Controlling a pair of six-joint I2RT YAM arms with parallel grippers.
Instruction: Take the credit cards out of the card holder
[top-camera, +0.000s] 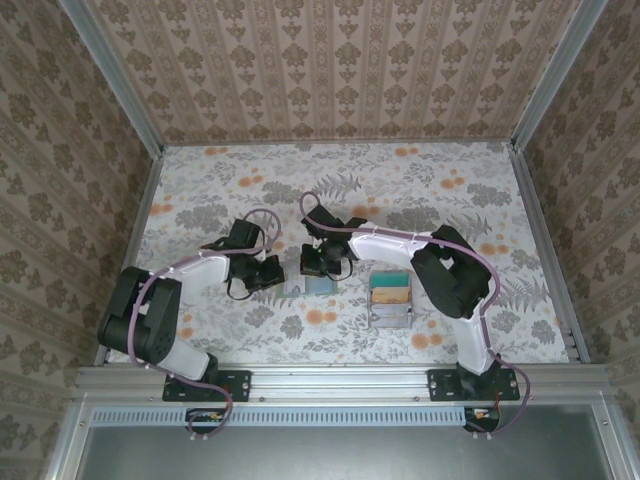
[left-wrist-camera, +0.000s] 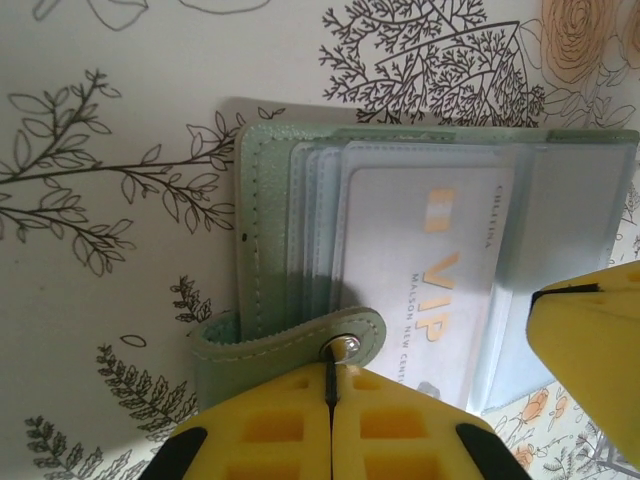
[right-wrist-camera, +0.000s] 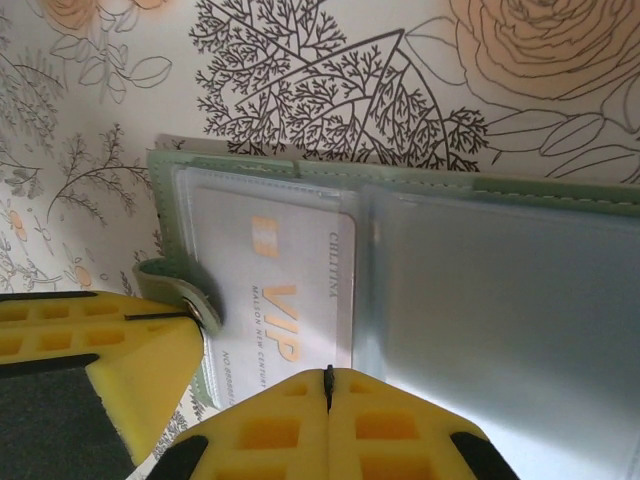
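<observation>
card holder (left-wrist-camera: 262, 200) lay open on the table (left-wrist-camera: 120, 60), vip card (left-wrist-camera: 420, 250) not yet out; left tool (left-wrist-camera: 330, 375) clamped its strap (left-wrist-camera: 260, 345), right tool (right-wrist-camera: 327, 380) together at the card's edge.

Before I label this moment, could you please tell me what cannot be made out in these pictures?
- Left wrist view: how many cards sit behind the VIP card, since the sleeves overlap; the left hand hides its lower edge.
- Right wrist view: whether the right hand pinches card or sleeve; its fingers cover the contact.
- Top view: card holder, largely covered by both hands; tray contents too small.
</observation>
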